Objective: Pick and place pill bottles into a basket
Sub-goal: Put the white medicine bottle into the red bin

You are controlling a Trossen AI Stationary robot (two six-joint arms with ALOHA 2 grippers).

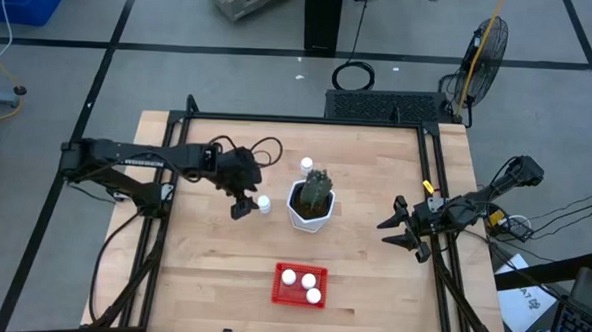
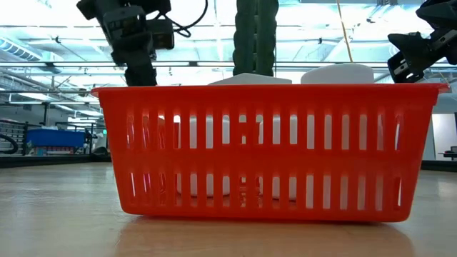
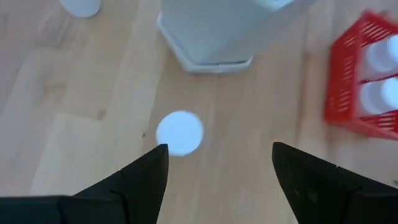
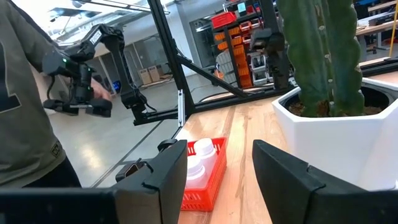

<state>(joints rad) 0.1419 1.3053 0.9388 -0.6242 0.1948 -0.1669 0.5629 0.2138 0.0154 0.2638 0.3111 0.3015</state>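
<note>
A red mesh basket [image 1: 300, 285] near the table's front middle holds three white pill bottles [image 1: 289, 278]; it also shows in the low view [image 2: 268, 150] and the left wrist view [image 3: 364, 81]. One white pill bottle [image 1: 263, 203] stands upright on the wood left of the white pot; its round cap shows in the left wrist view [image 3: 180, 132]. Another bottle [image 1: 306, 164] stands behind the pot. My left gripper [image 1: 242, 206] is open above and just left of the bottle, touching nothing [image 3: 217, 171]. My right gripper [image 1: 401, 231] is open and empty at the table's right side [image 4: 219, 168].
A white hexagonal pot [image 1: 310, 205] with a green cactus stands at the table's middle, close to the right of the loose bottle. A person [image 4: 25, 99] stands beyond the table in the right wrist view. Bare wood lies left of and in front of the pot.
</note>
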